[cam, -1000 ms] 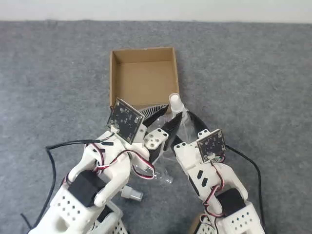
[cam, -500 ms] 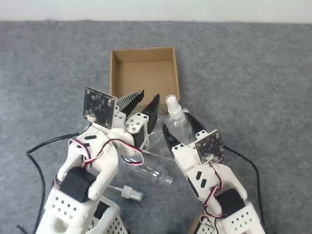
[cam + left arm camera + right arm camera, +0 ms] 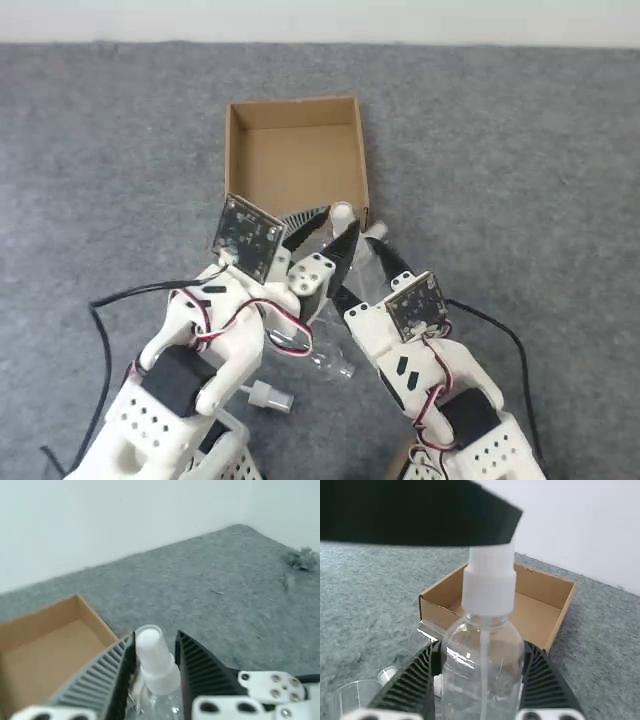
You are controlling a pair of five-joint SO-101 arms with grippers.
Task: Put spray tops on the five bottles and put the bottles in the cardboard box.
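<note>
High view: on the grey carpeted desk (image 3: 520, 150), the two arms are meeting just in front of the open brown cardboard box (image 3: 236, 150). The left claw (image 3: 330, 228) is closing narrowly around a white spray top (image 3: 343, 212), while the right claw (image 3: 368, 278) is gripping the clear plastic bottle (image 3: 368, 262) beneath it and holding it upright, just beside the box's near corner. An uncapped clear bottle (image 3: 330, 362) and a loose white spray top (image 3: 268, 397) are lying on the desk between the arms, and no bottle is sitting in the box yet.

Left wrist view: the left claw (image 3: 155, 639) is pinching the white spray top (image 3: 152, 655) between its ribbed fingers (image 3: 112, 677), with the clear plastic bottle (image 3: 160, 705) hanging under it and the cardboard box (image 3: 45, 620) just behind.

Right wrist view: the right claw (image 3: 482, 655) is clamping the clear plastic bottle (image 3: 482, 675) at its body. The spray top (image 3: 489, 582) is sitting on the neck, its dip tube running down inside.

The capping of what looks like the first of five bottles is in hand. The next move is probably calling for the left claw to seat or twist the top fully home while the right is bracing the bottle, before the bottle is carried over the box wall.
</note>
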